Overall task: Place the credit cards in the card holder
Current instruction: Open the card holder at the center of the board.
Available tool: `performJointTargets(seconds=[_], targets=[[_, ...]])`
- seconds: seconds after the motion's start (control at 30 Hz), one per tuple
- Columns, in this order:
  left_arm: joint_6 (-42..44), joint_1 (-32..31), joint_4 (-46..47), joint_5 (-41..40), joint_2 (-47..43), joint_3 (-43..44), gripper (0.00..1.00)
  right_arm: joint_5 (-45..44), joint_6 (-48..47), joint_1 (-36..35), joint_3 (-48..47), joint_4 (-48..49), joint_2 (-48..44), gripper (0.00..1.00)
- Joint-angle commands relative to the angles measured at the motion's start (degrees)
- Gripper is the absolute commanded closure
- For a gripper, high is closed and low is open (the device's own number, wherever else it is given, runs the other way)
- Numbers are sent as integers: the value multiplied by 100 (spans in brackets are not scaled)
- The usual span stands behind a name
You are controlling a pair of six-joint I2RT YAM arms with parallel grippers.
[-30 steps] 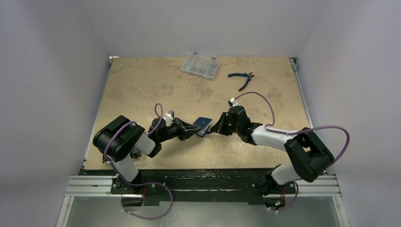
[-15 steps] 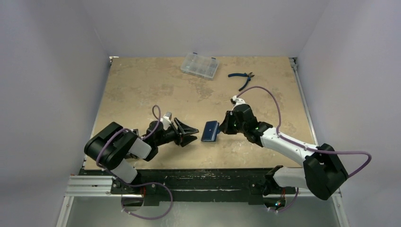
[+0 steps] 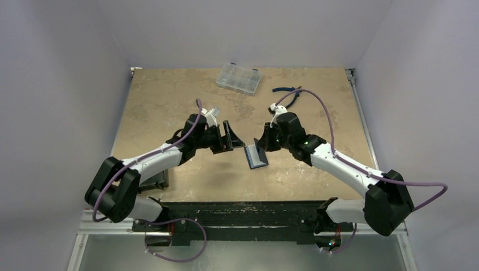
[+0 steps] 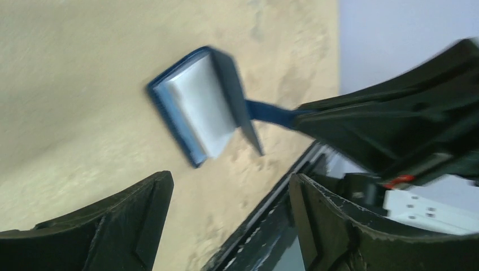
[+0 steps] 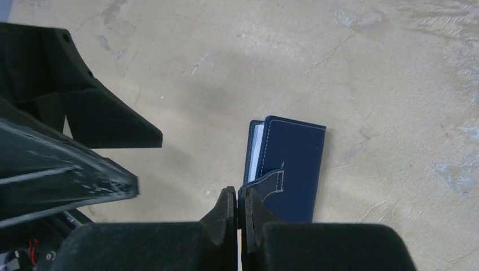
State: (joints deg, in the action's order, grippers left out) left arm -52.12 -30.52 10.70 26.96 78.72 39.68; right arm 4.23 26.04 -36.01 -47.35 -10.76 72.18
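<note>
**A:** Where is the holder?

**B:** The holder [image 3: 256,156] lies on the tabletop [image 3: 169,101], about midway between the left and right edges and nearer to the near edge than to the far one. It is between the two hands.

**A:** Is it closed?

**B:** No. The cover stands wide open, and under it I see the whitish inner sleeves of the holder [image 4: 203,107]. The left wrist view is blurred, so I cannot tell if there is a card inside.

**A:** What does the right hand do?

**B:** The right hand [image 5: 238,195] has its fingers pressed together on the tab [image 5: 265,182] of the holder. It pinches only this narrow strap, at the side of the holder that faces the right edge. The body of the holder is outside the fingers.

**A:** And the left hand?

**B:** The left hand [image 3: 231,139] is just beside the holder, on the side toward the left edge. Its fingers stand wide apart and hold nothing. It does not touch the holder; bare tabletop shows between them.

**A:** Is something else on the tabletop?

**B:** Yes. A clear case [image 3: 238,77] is near the far edge, about the middle. The pliers [image 3: 282,89], with blue handles, are toward the far right corner, partly behind the cable of the right arm. Both are well apart from the holder.
</note>
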Motion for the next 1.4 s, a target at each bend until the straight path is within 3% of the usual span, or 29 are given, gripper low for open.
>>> performJointTargets(seconds=[0.0,0.27,0.43,0.6,0.93,1.07,1.2,1.37], targets=[[709,-111,-882,-95,471,192,21,85,-19,-20,-145,54,106,100],[608,-616,-645,-155,1027,509,33,-654,512,27,43,-272,13,100],[460,-675,-358,-98,1308,502,38,-721,941,642,449,-357,34,100],[434,-678,-220,-11,1531,566,35,-737,1102,1269,998,-123,-50,100],[51,-683,420,343,2148,649,38,-432,1155,1619,1192,241,739,100],[78,-660,384,268,2105,653,47,-315,956,1622,1165,310,775,100],[141,-598,344,216,2135,691,48,-443,587,1607,1078,245,797,100],[323,-562,140,224,2234,953,67,-384,435,1598,1031,219,699,100]])
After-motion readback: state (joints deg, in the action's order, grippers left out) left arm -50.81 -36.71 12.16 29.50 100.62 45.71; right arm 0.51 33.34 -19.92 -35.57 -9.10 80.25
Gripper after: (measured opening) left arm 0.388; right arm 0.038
